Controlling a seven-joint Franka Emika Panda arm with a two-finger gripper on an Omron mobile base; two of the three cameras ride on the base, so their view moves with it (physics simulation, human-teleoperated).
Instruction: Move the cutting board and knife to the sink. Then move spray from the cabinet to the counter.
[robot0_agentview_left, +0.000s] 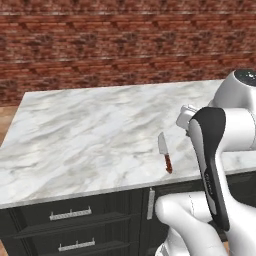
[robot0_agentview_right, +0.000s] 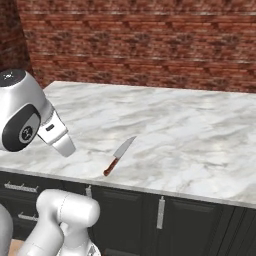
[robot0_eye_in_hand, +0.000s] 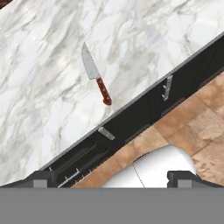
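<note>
Basically early stage: knife (robot0_eye_in_hand: 96, 75) lies flat on the white marble table (robot0_eye_in_hand: 39, 52) near its front edge, ahead of and below the hand (robot0_eye_in_hand: 113, 178), well apart, nothing touching it. Hand is spread wide, 2 fingertips (robot0_eye_in_hand: 183, 177) carrying nothing. Knife-to-sink move looks not done; board, sink, spray and cabinet steps can't be judged.

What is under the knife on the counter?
The knife lies flat on the bare white marble counter, near its front edge. Nothing else shows beneath it; dark drawers sit below the counter.
</note>
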